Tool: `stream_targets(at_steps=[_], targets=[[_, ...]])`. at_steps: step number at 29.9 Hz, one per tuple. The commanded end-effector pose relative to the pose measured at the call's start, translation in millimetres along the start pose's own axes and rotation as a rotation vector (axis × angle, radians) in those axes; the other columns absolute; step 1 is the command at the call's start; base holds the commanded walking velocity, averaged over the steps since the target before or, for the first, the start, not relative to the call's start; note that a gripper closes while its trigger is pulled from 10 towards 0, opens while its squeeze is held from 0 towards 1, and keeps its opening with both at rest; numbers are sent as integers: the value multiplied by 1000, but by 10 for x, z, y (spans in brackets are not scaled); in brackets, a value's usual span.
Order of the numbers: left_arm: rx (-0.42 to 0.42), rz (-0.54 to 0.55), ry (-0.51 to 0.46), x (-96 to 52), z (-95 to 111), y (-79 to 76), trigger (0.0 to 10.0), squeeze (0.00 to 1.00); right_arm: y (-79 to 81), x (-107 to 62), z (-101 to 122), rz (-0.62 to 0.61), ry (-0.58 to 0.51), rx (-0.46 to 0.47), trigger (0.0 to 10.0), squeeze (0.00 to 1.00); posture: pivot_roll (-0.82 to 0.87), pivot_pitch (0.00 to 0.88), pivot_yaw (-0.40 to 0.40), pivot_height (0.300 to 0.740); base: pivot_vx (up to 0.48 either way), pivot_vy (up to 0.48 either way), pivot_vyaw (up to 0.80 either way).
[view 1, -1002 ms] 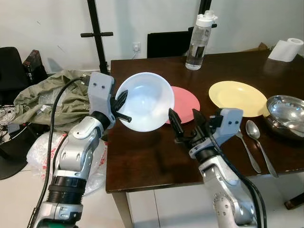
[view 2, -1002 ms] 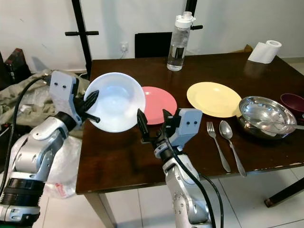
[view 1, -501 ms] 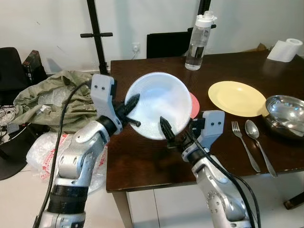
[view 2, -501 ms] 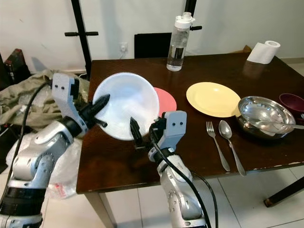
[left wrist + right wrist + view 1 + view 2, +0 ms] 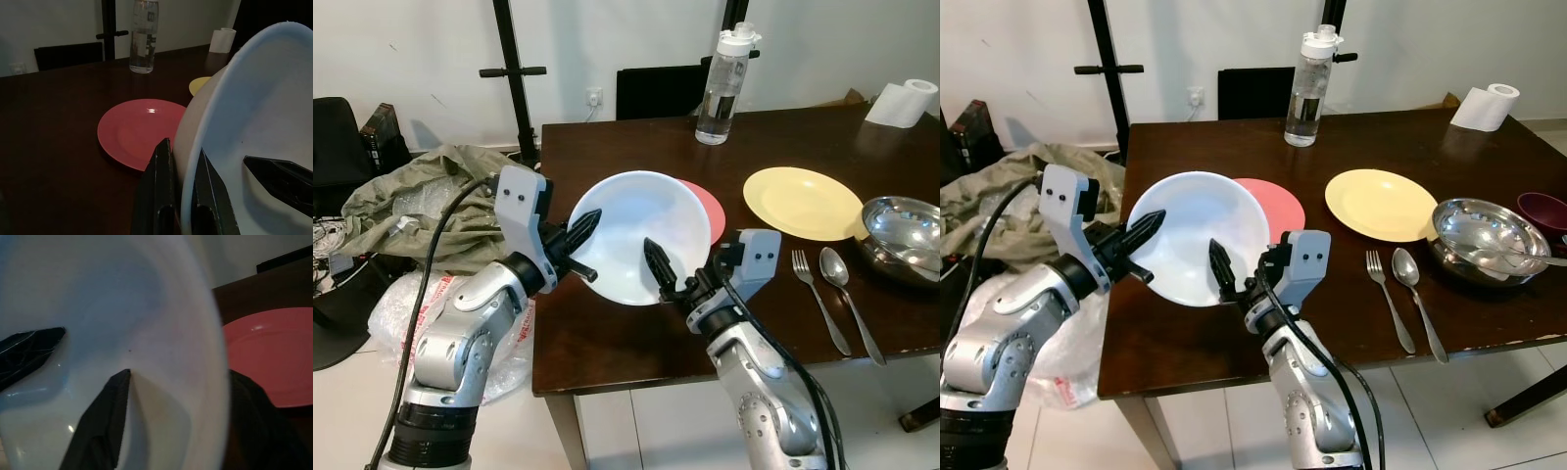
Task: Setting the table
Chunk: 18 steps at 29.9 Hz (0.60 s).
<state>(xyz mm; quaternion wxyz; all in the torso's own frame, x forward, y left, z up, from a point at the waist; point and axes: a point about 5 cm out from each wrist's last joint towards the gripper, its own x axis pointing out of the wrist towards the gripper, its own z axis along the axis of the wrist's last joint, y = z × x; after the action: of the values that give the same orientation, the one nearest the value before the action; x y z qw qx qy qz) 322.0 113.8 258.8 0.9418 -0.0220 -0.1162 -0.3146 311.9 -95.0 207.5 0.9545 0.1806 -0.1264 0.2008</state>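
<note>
White bowl (image 5: 639,235) held above the near-left part of the dark table (image 5: 607,343), tilted so its hollow faces up and toward the camera; round, so no long axis. Plain glossy white, w/ one tiny dark speck on the inner wall in the wrist views. Left gripper (image 5: 576,251) pinches the bowl's left rim, one finger inside and one outside. Right gripper (image 5: 668,284) has its near rim between its two fingers, one inside and one behind; the fingers look wide open around the rim, but contact can't be told for sure. Just behind the bowl, partly hidden by it, a red plate (image 5: 1274,204) lies flat. Further right: yellow plate (image 5: 803,200), then fork (image 5: 821,301) and spoon (image 5: 847,291) side by side, handles toward the near edge, and a steel bowl (image 5: 904,233). At the far edge, a water bottle (image 5: 722,82) and paper roll (image 5: 904,100). Vs. 0.5 s ago: bowl sits lower and less steeply tipped; more of the red plate shows.
</note>
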Motion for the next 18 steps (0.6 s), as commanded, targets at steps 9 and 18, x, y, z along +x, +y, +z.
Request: stream_targets(at_steps=[9,18], targets=[[-20,-151,51,-3,-136,-269,10000,0,-87,4,-31,-81,7,74,0,0,86,156,114,740,0,0,0],[-14,-145,62,-12,-173,-283,10000,0,-114,-4,-29,-101,-3,86,0,0,84,157,115,740,0,0,0]])
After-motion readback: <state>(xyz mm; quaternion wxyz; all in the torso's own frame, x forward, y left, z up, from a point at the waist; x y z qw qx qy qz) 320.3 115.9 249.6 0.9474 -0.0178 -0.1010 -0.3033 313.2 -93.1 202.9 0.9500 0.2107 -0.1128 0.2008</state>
